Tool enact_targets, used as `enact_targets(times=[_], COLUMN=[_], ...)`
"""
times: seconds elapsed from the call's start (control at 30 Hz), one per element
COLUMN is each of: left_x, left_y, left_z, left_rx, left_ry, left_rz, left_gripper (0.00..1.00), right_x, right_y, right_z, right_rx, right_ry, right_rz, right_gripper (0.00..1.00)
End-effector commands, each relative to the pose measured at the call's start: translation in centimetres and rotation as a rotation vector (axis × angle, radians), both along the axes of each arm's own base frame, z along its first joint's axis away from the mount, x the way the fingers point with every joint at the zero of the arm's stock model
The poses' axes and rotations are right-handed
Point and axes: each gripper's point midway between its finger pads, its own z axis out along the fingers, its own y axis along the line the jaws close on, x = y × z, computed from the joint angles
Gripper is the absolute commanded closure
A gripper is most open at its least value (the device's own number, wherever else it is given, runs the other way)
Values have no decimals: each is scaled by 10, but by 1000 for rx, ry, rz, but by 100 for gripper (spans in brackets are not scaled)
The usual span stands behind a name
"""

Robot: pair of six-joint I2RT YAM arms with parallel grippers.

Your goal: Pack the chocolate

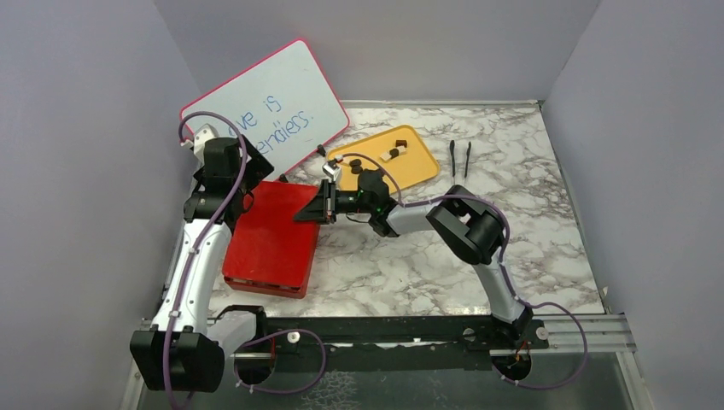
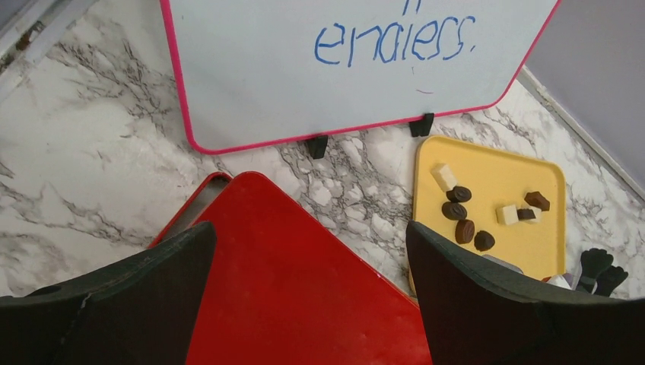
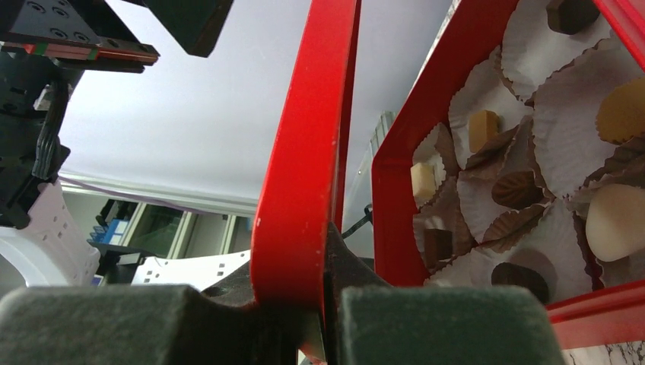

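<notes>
Right wrist view: I see the right gripper (image 3: 323, 319) clenched on the lid (image 3: 304, 152) edge, chocolate (image 3: 517, 188) in the box (image 3: 395, 190) cups (image 3: 563, 144). The left gripper (image 2: 312, 289) stands released over the lid; more chocolate on the tray (image 2: 525, 175).

Two arms, the left arm (image 1: 198, 265) and the right arm (image 1: 505, 295): white tubular links, blocky black joints, dark textured jaws, looping purple cables (image 1: 294, 332).
</notes>
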Motion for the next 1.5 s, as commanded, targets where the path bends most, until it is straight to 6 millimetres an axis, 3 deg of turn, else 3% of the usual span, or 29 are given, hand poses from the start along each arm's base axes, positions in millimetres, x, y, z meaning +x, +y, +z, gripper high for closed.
enact_targets(times=[0.0,0.33,0.47,0.77,1.03,1.47], left_x=[4,-7,-11,-22,-23,-22], left_y=[-9,-1,3,7,10,7], left_z=[-4,-4,-16,-47,-55,-63], left_rx=[-96,-114,-112,-127,-106,-115], left_ry=[-30,-51,-31,22,42,57], left_rz=[7,79,110,158,163,149], left_gripper=[6,7,9,12,12,12], right_x=[-4,-5,-5,-9,-11,2], right_y=[9,26,32,28,22,15], right_z=[10,4,-1,-22,-29,-32], right_rx=[57,69,58,18,18,46], right_ry=[-55,-81,-76,-58,-53,-44], right_rz=[27,49,46,41,31,-22], right_gripper=[91,91,91,91,91,91])
